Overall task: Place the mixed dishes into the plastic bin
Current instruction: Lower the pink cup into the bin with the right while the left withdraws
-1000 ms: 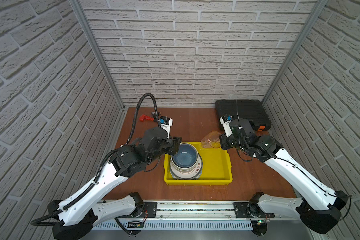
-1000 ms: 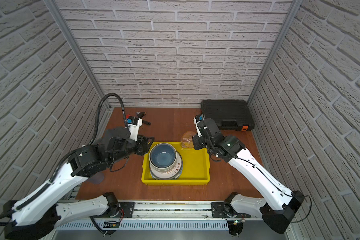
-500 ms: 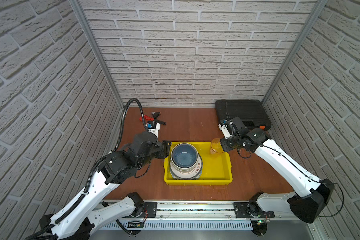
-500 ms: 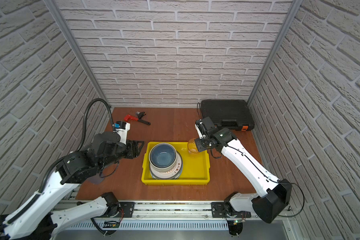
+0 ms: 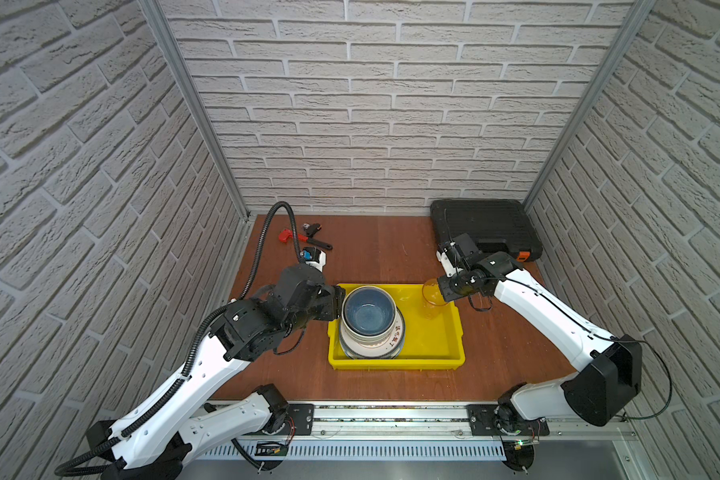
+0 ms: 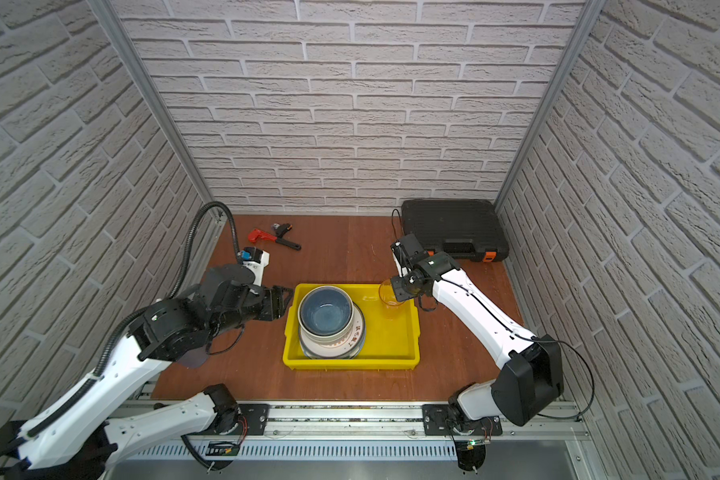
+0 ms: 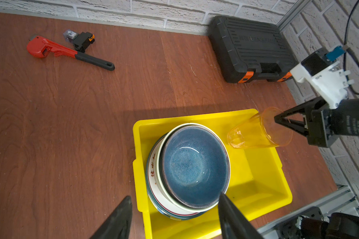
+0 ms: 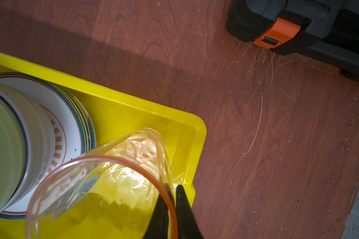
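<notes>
The yellow plastic bin (image 5: 395, 362) (image 6: 350, 364) holds a stack of plates (image 8: 66, 115) with a pale-green bowl (image 8: 2, 144) and a dark-blue bowl (image 5: 369, 311) (image 7: 193, 167) on top. My right gripper (image 5: 441, 291) (image 8: 173, 187) is shut on the rim of an orange see-through tumbler (image 5: 432, 301) (image 8: 120, 165). The tumbler hangs tilted over the bin's far right corner. My left gripper (image 5: 337, 305) (image 7: 174, 196) stands open at the bin's left wall, level with the bowls, holding nothing.
A red-and-black wrench (image 5: 304, 239) and a small black part (image 5: 312, 227) lie at the back left. The black case with orange latches (image 5: 485, 228) sits at the back right. A purplish shape (image 6: 192, 357) shows under my left arm.
My right gripper carried the tumbler from beyond the bin's far edge to over its far right corner and lower. My left gripper drew back from the bowls, then returned to the bin's left wall.
</notes>
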